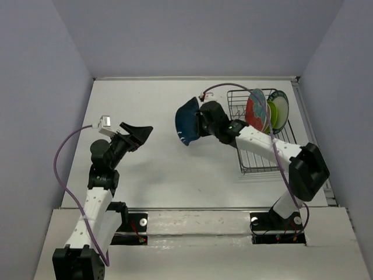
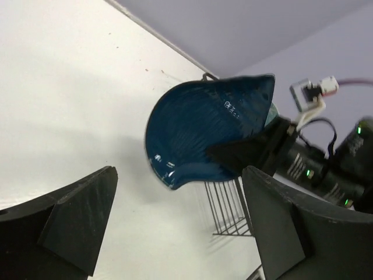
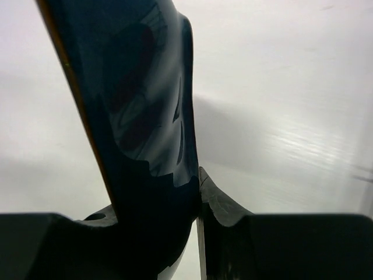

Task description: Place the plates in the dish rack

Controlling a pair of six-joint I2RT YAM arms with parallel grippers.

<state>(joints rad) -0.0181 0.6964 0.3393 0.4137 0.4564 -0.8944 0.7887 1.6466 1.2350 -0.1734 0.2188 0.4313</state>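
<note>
Teal-blue and leaf-shaped, the plate (image 1: 186, 121) is clamped edge-on in my right gripper (image 1: 198, 122), held in the air above the white table (image 1: 145, 169) and just left of the dish rack (image 1: 256, 160). From overhead I can see what neither wrist view shows: a red and blue plate (image 1: 255, 109) and a lime green plate (image 1: 273, 114) stand upright at the far end of the black wire rack, with another plate behind them that I cannot make out clearly.

My right wrist camera gives only the close grip. The dark glossy plate (image 3: 145, 116) rises between my fingers (image 3: 221, 204), which press on its lower edge, with the bare table behind. My left wrist camera looks across at the plate's ribbed inner face (image 2: 204, 134) with the right gripper (image 2: 245, 154) pinching its rim, and a corner of the rack's wires (image 2: 227, 207) below.

My right arm reaches forward and left from its base, elbow bent over the rack's near end. My left arm is raised over the table's left part, well apart from the plate, and my left gripper (image 1: 140, 133) points right with its jaws wide apart, nothing between them.
</note>
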